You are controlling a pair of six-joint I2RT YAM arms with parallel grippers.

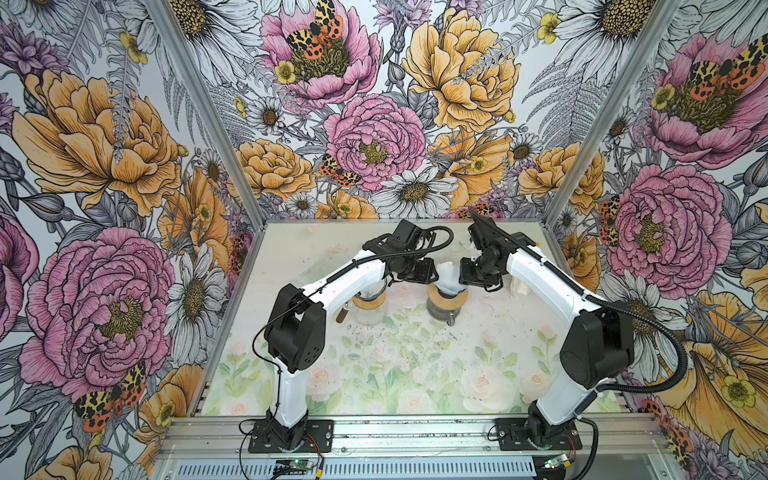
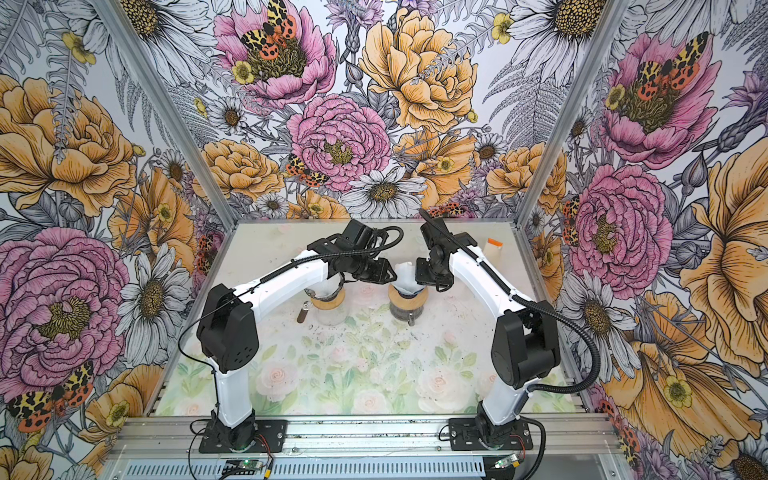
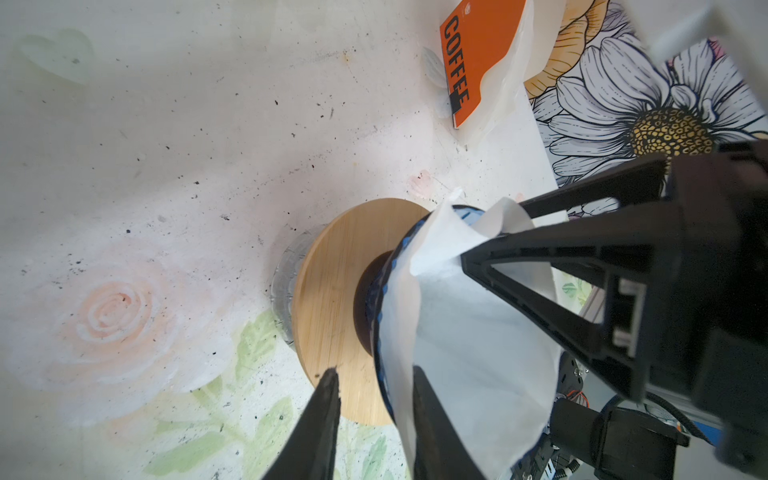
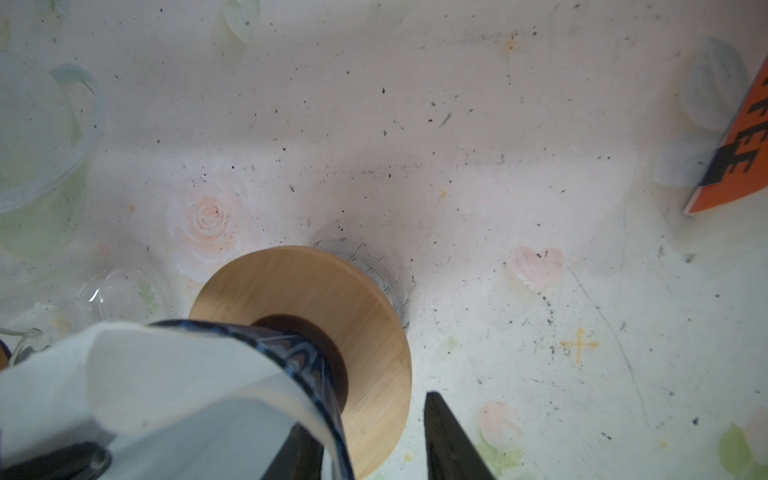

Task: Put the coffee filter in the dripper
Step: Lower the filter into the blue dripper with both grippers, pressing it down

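Coffee filter [image 3: 457,340] sat in dripper [image 4: 299,353]; my L gripper [image 3: 374,372] & R gripper [image 4: 365,419] straddled its rim from opposite sides, equally near, jaws apart, clamping nothing.

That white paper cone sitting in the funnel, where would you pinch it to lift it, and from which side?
Pinch the coffee filter at its top edge, where the paper stands free above the dripper rim, coming from above with one finger inside the cone. Lower down it hugs the dripper wall.
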